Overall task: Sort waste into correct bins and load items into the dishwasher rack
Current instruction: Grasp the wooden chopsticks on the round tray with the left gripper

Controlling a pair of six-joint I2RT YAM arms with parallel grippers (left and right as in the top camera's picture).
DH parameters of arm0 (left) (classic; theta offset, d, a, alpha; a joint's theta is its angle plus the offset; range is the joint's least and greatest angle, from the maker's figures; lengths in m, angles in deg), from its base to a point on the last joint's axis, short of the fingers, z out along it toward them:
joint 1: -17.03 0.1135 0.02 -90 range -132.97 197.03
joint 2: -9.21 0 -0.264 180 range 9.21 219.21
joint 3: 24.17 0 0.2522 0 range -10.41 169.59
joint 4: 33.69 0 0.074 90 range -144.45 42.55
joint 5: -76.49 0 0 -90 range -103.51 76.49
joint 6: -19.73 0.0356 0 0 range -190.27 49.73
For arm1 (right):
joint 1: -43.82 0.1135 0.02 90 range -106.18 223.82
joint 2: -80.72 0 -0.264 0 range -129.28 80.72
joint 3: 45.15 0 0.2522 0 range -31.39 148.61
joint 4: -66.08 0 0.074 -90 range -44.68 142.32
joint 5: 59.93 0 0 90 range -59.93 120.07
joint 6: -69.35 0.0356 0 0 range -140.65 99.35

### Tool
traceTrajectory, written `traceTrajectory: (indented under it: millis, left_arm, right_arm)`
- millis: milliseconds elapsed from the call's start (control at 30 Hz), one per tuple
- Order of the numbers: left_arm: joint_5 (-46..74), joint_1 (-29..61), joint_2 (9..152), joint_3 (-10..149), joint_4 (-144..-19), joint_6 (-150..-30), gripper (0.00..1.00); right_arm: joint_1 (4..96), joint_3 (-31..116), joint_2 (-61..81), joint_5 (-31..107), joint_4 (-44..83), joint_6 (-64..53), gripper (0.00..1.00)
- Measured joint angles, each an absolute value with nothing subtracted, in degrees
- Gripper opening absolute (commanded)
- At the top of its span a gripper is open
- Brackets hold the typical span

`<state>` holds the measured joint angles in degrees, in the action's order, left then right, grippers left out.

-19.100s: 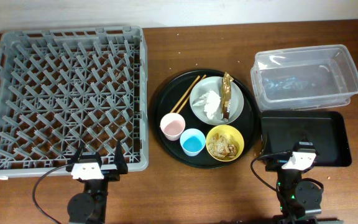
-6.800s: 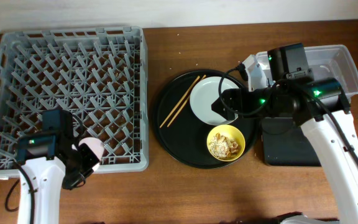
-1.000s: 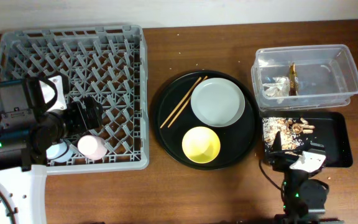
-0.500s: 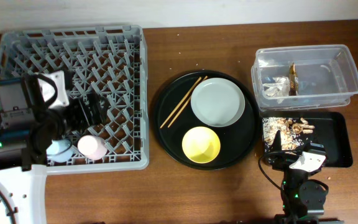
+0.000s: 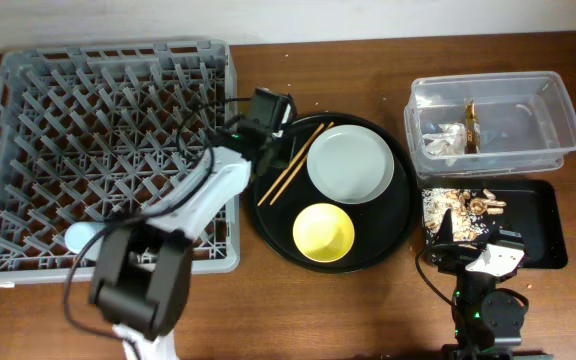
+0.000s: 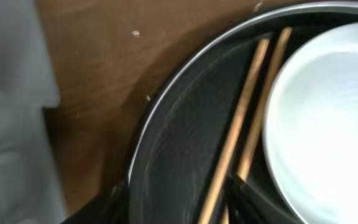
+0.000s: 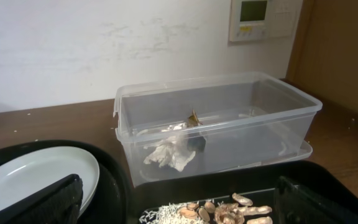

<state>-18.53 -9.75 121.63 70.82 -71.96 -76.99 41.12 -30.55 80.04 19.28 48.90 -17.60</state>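
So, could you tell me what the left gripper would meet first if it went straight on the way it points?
Probably the wooden chopsticks, lying on the round black tray just ahead of the open left gripper; depth is unclear.

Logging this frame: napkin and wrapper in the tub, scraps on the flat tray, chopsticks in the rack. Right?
No. The chopsticks lie on the round tray beside the plate, not in the rack, as the overhead view shows. The rest is right.
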Motion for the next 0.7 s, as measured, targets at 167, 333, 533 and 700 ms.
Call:
traceTrajectory:
  millis: [167,333,533,700]
  left_arm:
    - [-17.2,-9.8,127.8,70.8,-71.1,-73.9,0.31]
    - [-14.7,-9.8,127.8,70.8,-72.9,-70.7,0.33]
    - [-8.1,-9.8,127.8,70.8,-73.6,-68.9,0.43]
    - [-9.4,-9.8,128.2,70.8,-74.1,-67.7,0.30]
  right_arm:
    - [41.1,-30.5,80.0,19.3,48.9,-17.6,0.98]
    - [41.1,-30.5,80.0,19.3,48.9,-17.6,0.99]
    - [41.1,-30.5,80.0,19.3,48.9,-17.6,0.99]
    - [41.1,-30.5,80.0,19.3,48.9,-17.6,0.99]
